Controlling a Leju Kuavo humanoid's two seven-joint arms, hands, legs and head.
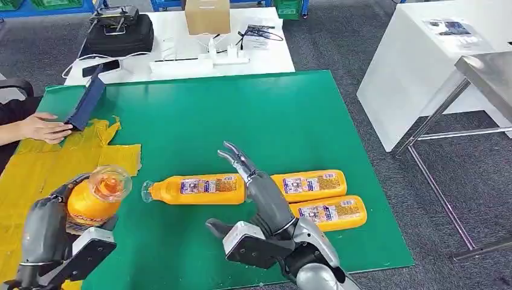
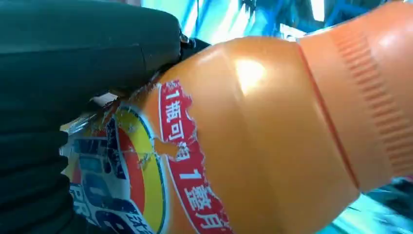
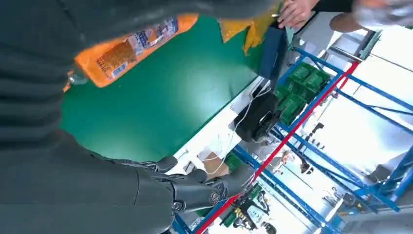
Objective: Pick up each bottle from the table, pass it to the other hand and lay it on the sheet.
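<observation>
Left hand point(image 1: 51, 226) grips bottle point(image 1: 96, 194), label partly hidden; right hand point(image 1: 259, 202) empty, fingers spread, covering lying bottles.

My left hand point(image 1: 51, 226) holds one bottle point(image 1: 96, 193) over the sheet point(image 1: 36, 175) at the desk's point(image 1: 241, 115) left edge. My right hand point(image 1: 253, 199) hovers with fingers spread above three bottles lying on the desk: one point(image 1: 196, 189) just left of it, two point(image 1: 314, 184) point(image 1: 332, 212) just right, side by side.
</observation>
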